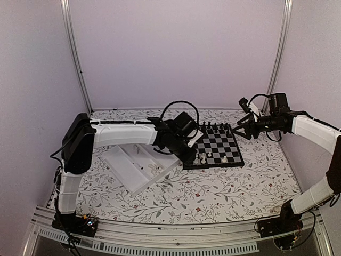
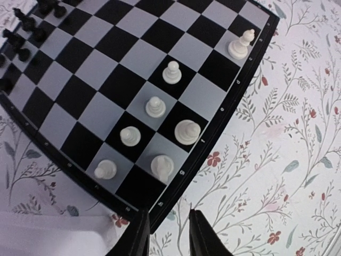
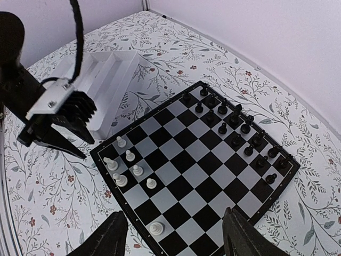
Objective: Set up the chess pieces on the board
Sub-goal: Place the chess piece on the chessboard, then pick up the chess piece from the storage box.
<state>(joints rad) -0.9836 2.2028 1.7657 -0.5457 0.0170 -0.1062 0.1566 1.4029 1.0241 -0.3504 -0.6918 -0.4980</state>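
The board (image 1: 226,144) lies right of centre and is also seen in the left wrist view (image 2: 122,80) and the right wrist view (image 3: 197,176). Several white chess pieces (image 2: 155,106) stand on its near two rows, mostly at the near left corner (image 3: 129,156), with one apart near the right (image 3: 156,228). My left gripper (image 1: 191,156) hovers over the board's near left corner (image 2: 168,224), open and empty. My right gripper (image 1: 238,126) hangs above the board's far right side (image 3: 176,224), partly open and empty.
Black chessmen (image 3: 234,125) fill the board's far rows, also seen in the left wrist view (image 2: 26,32). A white compartmented tray (image 1: 136,165) lies left of the board, touching its corner (image 3: 101,74). Flowered cloth (image 1: 213,197) covers the table. Walls close the back and sides.
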